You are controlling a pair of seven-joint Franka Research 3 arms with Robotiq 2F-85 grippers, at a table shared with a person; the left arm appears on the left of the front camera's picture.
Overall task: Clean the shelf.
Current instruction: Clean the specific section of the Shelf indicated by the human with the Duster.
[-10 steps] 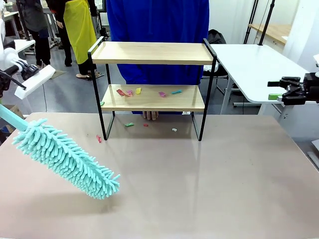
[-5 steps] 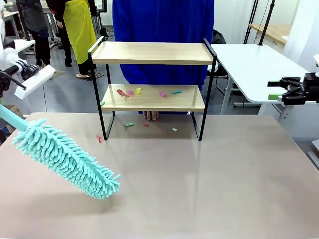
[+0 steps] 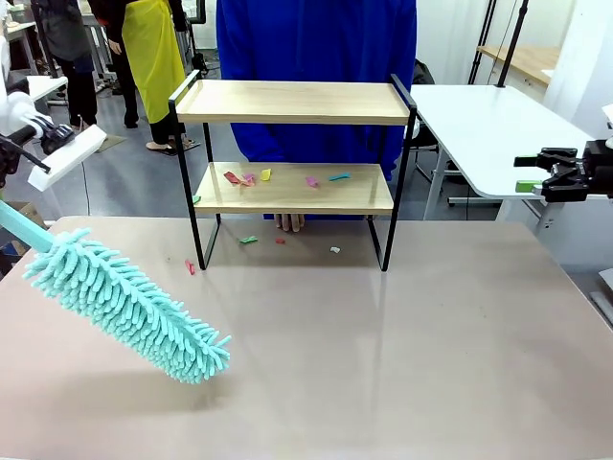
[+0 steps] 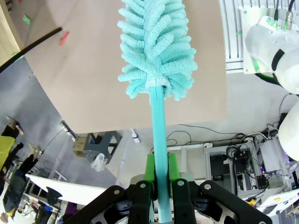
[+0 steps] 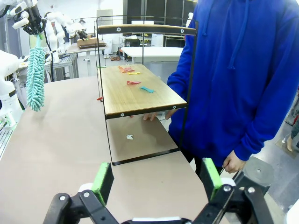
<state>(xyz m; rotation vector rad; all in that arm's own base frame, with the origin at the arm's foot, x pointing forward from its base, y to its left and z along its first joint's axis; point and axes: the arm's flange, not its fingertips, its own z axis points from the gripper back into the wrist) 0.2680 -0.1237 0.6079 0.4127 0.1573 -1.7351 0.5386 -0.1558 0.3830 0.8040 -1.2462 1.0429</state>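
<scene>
The shelf (image 3: 292, 101) stands at the far middle of the beige tabletop, with two wooden boards in a black frame. Coloured paper scraps (image 3: 247, 178) lie on its lower board, and a few more scraps (image 3: 249, 240) lie on the table under and beside it. My left gripper (image 4: 160, 169) is shut on the teal handle of a fluffy teal duster (image 3: 124, 302), whose head hangs tilted over the table's left side, apart from the shelf. At the right edge my right gripper (image 3: 522, 174) hangs open and empty, its fingers (image 5: 103, 179) wide apart, facing the shelf (image 5: 140, 93) end-on.
A person in a blue hoodie (image 3: 316, 38) stands right behind the shelf, one hand (image 3: 289, 221) resting on the table beneath it. A white table (image 3: 488, 125) stands at the back right. Other people stand at the far left.
The person behind the shelf has shifted slightly to the right. Both arms and the duster have stayed still.
</scene>
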